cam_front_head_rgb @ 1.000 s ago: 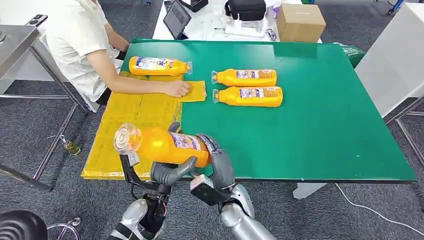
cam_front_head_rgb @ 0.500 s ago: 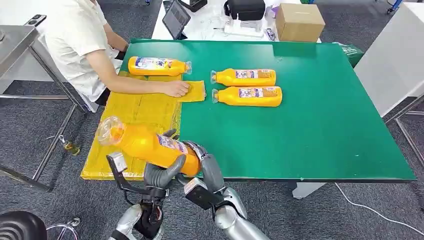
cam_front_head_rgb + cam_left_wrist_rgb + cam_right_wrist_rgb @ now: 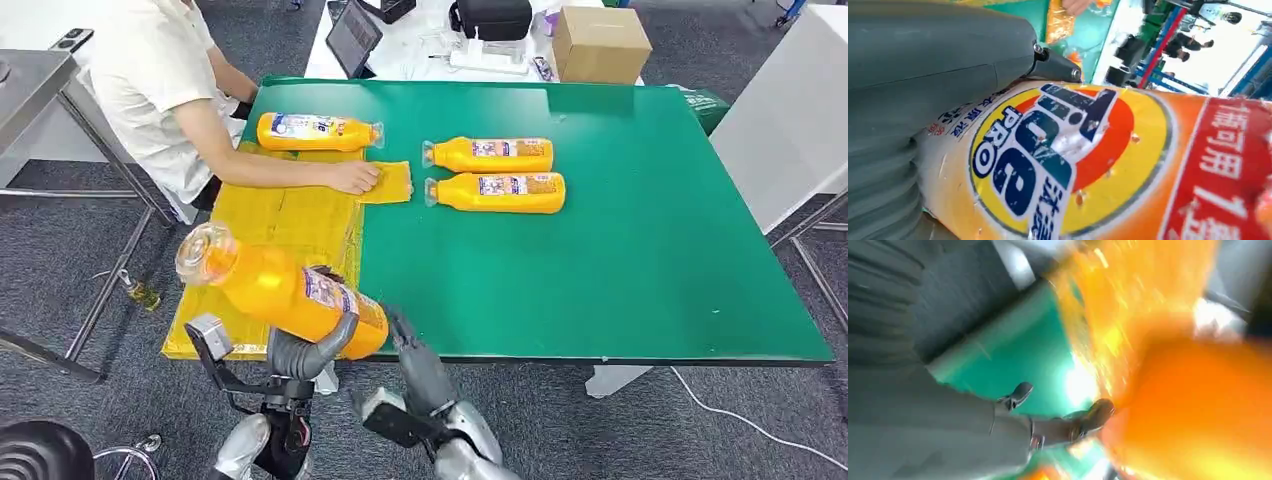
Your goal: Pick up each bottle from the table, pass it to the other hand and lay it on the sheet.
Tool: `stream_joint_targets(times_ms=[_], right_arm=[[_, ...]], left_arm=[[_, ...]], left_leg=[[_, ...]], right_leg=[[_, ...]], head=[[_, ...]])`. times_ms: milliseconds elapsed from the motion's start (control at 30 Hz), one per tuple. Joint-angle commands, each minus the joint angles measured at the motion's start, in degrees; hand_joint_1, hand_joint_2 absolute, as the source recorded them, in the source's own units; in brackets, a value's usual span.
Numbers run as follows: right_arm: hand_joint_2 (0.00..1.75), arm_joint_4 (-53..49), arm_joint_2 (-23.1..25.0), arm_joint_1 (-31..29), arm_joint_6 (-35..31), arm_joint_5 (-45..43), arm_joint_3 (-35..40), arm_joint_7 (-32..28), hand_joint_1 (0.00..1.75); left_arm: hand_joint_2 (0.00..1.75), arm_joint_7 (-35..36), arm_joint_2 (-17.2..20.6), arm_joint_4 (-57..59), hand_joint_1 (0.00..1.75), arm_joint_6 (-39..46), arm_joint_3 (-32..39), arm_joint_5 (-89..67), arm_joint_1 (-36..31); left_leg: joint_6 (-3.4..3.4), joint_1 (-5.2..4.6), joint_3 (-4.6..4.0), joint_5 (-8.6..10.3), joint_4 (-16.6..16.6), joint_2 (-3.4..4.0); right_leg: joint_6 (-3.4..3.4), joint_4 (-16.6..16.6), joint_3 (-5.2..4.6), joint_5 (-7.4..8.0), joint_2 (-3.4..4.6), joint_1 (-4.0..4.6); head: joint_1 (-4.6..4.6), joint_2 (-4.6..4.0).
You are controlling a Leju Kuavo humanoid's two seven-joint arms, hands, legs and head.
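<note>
Left hand [image 3: 300, 350] grips the held bottle [image 3: 280, 290] from beneath, grey thumb curled up round the lower body near the label; left wrist view shows the bottle's printed label [image 3: 1058, 160] pressed right against the thumb [image 3: 938, 65]. Held bottle is tilted, clear cap end pointing toward 10 o'clock, base toward 4 o'clock, hanging over the near edge of the yellow sheet [image 3: 290, 225]. Right hand [image 3: 415, 350] sits just beside the bottle's base at its 4 o'clock; fingers extended upward, apart from the bottle or barely touching, cannot tell which. Right wrist view is blurred; a fingertip [image 3: 1095, 415] lies at the orange surface. Green table [image 3: 620, 250] carries three more bottles lying flat: one at 11 o'clock [image 3: 318, 131] at the far end of the sheet, two side by side [image 3: 490, 155] [image 3: 497, 192] near 12 o'clock on bare green. A person's hand [image 3: 352, 177] rests on the sheet beside the far bottle.
</note>
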Motion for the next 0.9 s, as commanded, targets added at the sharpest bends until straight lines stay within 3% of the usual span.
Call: stream_joint_targets(times_ms=[33,200,267,333,367,400,567,767,900], right_arm=[[0.0,4.2,-1.8,1.4,-0.5,-0.2,0.5,-0.3,0.0],[0.0,0.5,-2.7,3.5,-8.9,1.7,-2.5,-0.3,0.0],[0.0,-4.0,-2.3,5.5,-8.9,7.6,-9.1,-0.3,0.0],[0.0,-12.9,0.0,9.1,-8.9,15.9,-20.3,-0.3,0.0],[0.0,-22.0,1.9,11.4,-8.9,18.5,-26.7,-0.3,0.0],[0.0,-30.4,3.8,13.1,-8.9,19.7,-32.3,-0.3,0.0],[0.0,-47.3,7.7,13.2,-8.9,15.9,-44.1,-0.3,0.0],[0.0,-51.4,7.8,12.3,-8.9,13.9,-44.3,-0.3,0.0],[0.0,-50.0,7.8,11.4,-8.9,11.8,-39.5,-0.3,0.0]], left_arm=[[1.75,0.6,1.6,0.4,1.75,0.4,0.9,0.4,-2.5],[1.75,1.2,4.7,2.5,1.75,5.3,2.9,-5.3,-4.3],[1.75,1.3,6.3,4.3,1.75,7.0,3.0,-9.2,-5.6],[1.75,2.8,8.0,7.5,1.75,8.9,4.0,-14.2,-7.5],[1.75,2.5,9.1,9.6,1.75,12.2,4.2,-20.2,-8.9],[1.75,3.2,9.3,11.2,1.75,13.2,5.0,-23.1,-10.1],[1.75,7.6,10.0,18.1,1.75,23.1,4.6,-47.1,-16.6],[1.75,12.1,9.6,23.9,1.75,26.6,2.6,-58.9,-22.7],[1.75,19.9,9.1,33.0,1.75,24.4,0.1,-74.0,-30.8]], left_leg=[[0.05,0.01,0.17,-0.04,-0.1,0.01],[0.08,0.0,0.35,-0.08,-0.1,0.02],[0.07,0.0,0.33,-0.06,-0.1,0.02],[0.04,-0.02,0.16,0.01,-0.1,-0.09],[0.05,-0.01,0.27,-0.03,-0.1,-0.09],[0.04,-0.01,0.22,-0.02,-0.1,-0.09],[0.04,-0.04,-0.1,0.08,0.0,-0.14],[0.03,-0.03,0.01,0.1,0.0,-0.2],[0.02,0.0,0.08,0.09,0.1,-0.32]], right_leg=[[-0.11,-0.1,0.15,-0.04,-0.06,0.04],[-0.17,-0.1,0.32,-0.08,-0.08,0.05],[-0.16,-0.1,0.3,-0.07,-0.08,0.04],[-0.13,0.0,0.13,-0.05,-0.16,0.01],[-0.2,0.0,0.25,-0.1,-0.2,0.04],[-0.19,0.0,0.19,-0.09,-0.19,0.03],[-0.1,0.1,-0.12,-0.03,-0.21,-0.03],[-0.09,0.1,0.09,-0.01,-0.28,-0.02],[-0.17,0.1,0.16,-0.06,-0.45,0.03]], head=[[-0.02,0.0],[-0.04,0.0],[-0.02,0.0],[-0.02,0.0],[-0.02,0.0],[0.02,0.0],[-0.04,0.0],[-0.02,0.0],[0.0,0.0]])
